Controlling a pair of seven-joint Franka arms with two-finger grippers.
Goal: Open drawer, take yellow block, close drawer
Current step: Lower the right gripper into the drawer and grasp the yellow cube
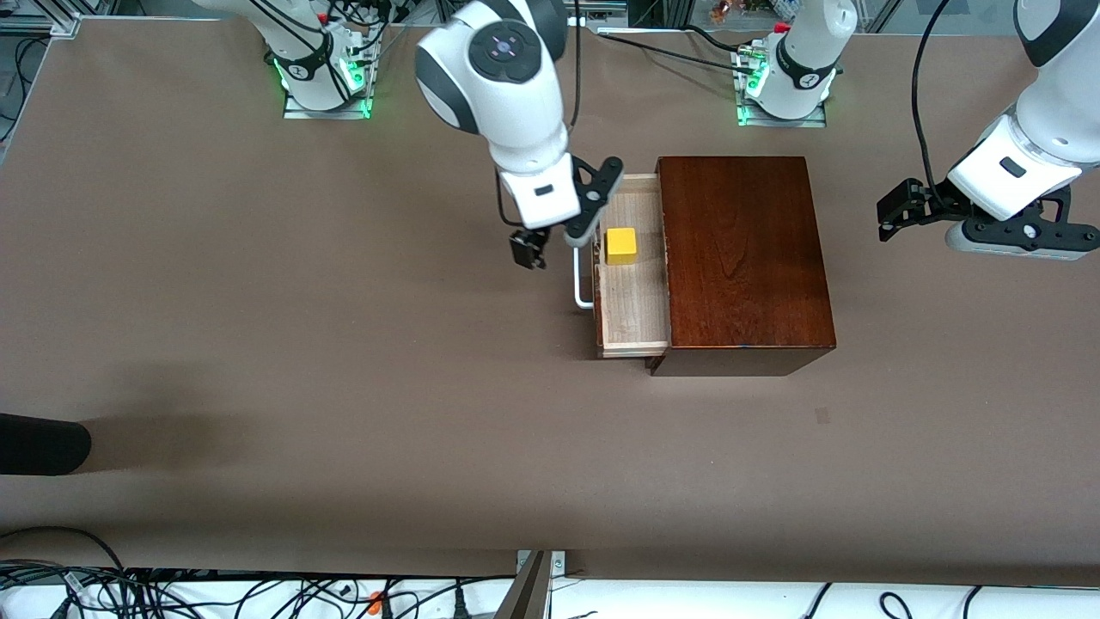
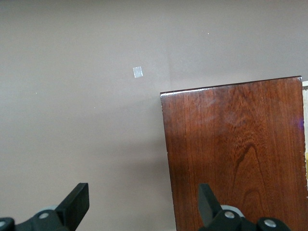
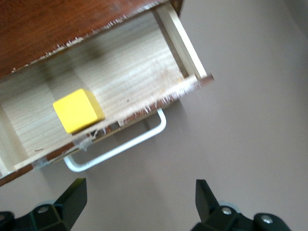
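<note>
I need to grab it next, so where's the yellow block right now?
The yellow block lies in the open drawer, on its pale floor beside the wooden box, with the open right gripper just over the drawer's handle.

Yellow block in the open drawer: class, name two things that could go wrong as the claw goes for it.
1. The block sits close to the drawer front, so a finger of the open right claw may hit the front or the handle.
2. The drawer is only partly out; the box top may crowd the claw.

Open left claw (image 2: 139,209), wooden box (image 2: 236,154), table (image 2: 72,120)
</note>
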